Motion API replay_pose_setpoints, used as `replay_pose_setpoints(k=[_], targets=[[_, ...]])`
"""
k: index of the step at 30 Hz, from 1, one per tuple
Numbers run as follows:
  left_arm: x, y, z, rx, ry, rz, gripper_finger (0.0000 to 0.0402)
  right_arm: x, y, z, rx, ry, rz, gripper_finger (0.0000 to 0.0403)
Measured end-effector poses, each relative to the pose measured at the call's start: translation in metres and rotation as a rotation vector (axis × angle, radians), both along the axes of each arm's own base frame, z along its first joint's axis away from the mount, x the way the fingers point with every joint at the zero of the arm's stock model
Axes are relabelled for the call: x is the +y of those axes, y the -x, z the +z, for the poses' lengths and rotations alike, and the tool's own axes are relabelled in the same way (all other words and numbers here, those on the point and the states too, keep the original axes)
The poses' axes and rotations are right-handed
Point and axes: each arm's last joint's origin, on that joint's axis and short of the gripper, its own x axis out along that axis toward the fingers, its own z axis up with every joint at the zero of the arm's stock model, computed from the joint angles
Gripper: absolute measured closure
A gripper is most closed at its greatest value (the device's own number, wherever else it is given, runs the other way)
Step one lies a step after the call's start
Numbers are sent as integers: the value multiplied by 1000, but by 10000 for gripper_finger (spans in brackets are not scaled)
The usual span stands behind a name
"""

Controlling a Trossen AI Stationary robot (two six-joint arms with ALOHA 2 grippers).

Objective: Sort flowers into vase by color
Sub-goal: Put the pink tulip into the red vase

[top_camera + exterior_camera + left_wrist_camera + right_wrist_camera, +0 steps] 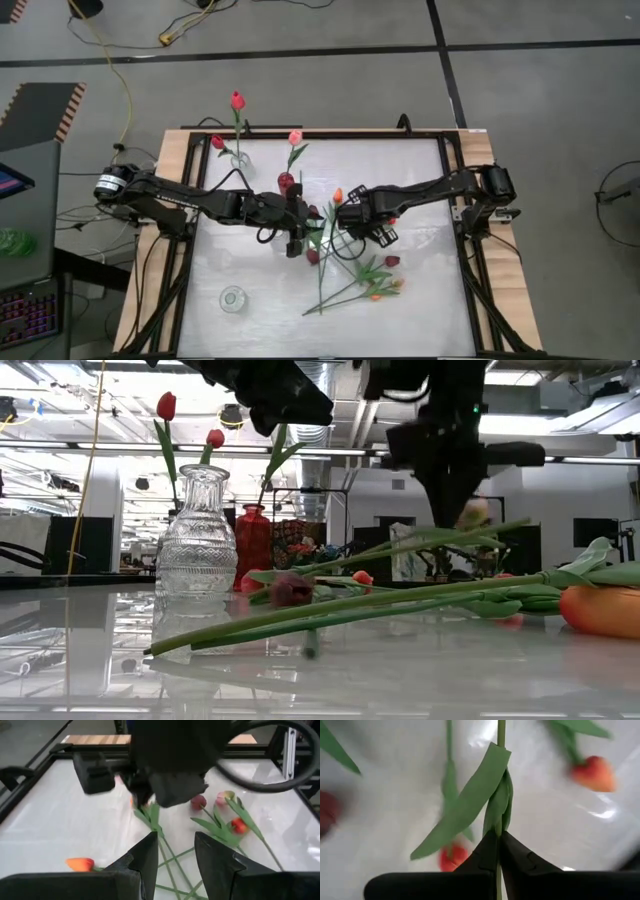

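- The right gripper is at the centre of the high view, above the table; its fingers are clenched on the green stem of a pink-headed tulip, gripping it just below a long leaf.
- The left gripper is just left of centre in the high view, near the right one; its fingers are parted with nothing between them; green stems lie on the table under it.
- Loose flowers lie crossed in a heap just below and right of centre in the high view; red, orange and maroon heads show among them.
- A clear vase at the upper left of the table holds two red tulips; a red vase just right of it holds a pink one; a third clear vase stands at the lower left.
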Motion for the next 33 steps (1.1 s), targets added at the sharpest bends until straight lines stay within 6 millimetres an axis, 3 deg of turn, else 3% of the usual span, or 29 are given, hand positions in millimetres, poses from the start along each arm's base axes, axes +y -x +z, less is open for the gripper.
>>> replay_pose_setpoints(k=[15,33], targets=[[0,-7,2,-77,199,89,285,22,-8,34,-60,528,213,363],[7,-7,3,-111,183,217,285,40,-26,46,-133,786,393,363]])
